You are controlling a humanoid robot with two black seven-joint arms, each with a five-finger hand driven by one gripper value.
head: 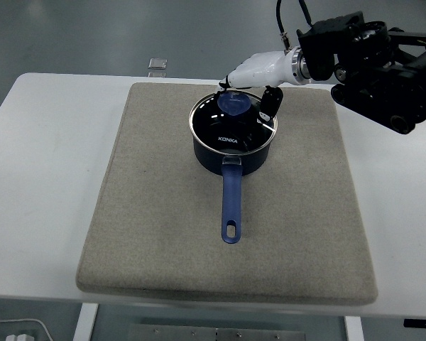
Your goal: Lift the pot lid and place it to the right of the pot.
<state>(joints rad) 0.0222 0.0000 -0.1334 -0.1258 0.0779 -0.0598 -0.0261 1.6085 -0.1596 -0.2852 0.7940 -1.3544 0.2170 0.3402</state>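
1. Head view: a dark blue pot (233, 145) sits on a grey mat (128, 213), its glass lid (234, 122) in place, blue knob (233, 104) on top.
2. The right hand (254, 84) hovers at the knob, fingers loosely cupped around it, nothing gripped yet.
3. Risk: a shallow pinch could let the knob slip, dropping the lid back onto the pot.
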